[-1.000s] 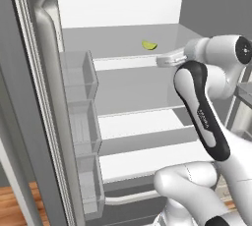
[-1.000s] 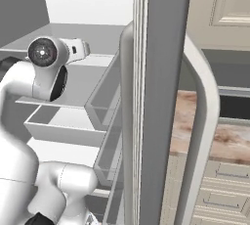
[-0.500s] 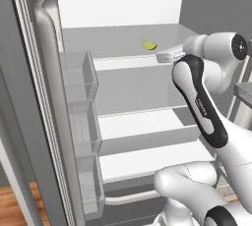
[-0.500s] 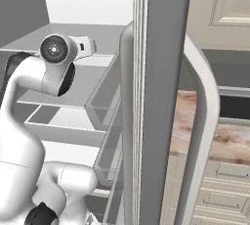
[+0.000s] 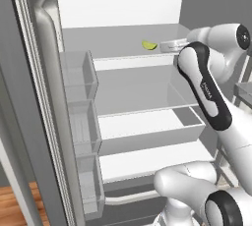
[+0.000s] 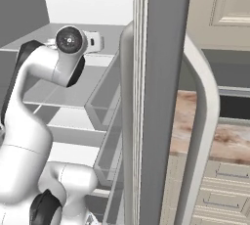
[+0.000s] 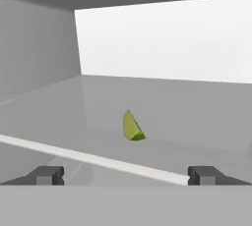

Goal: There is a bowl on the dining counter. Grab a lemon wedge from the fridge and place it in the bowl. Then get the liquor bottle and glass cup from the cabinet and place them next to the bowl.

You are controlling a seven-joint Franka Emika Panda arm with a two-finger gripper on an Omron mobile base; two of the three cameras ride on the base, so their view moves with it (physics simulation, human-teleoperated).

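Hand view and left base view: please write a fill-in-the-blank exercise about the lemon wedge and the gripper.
1. The lemon wedge lies on a fridge ____.
2. The gripper jaws stand ____.
3. The gripper holds ____.
4. The fridge door is ____.

Missing words: shelf; open; nothing; open

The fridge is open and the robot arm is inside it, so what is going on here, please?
The white arm is reaching into the open fridge toward the lemon wedge, which lies alone on an upper shelf. In the hand view, the gripper points at the wedge with its jaws wide open, one on each side of the line to it, short of the shelf's front edge. Nothing is held yet, and the wedge lies untouched.
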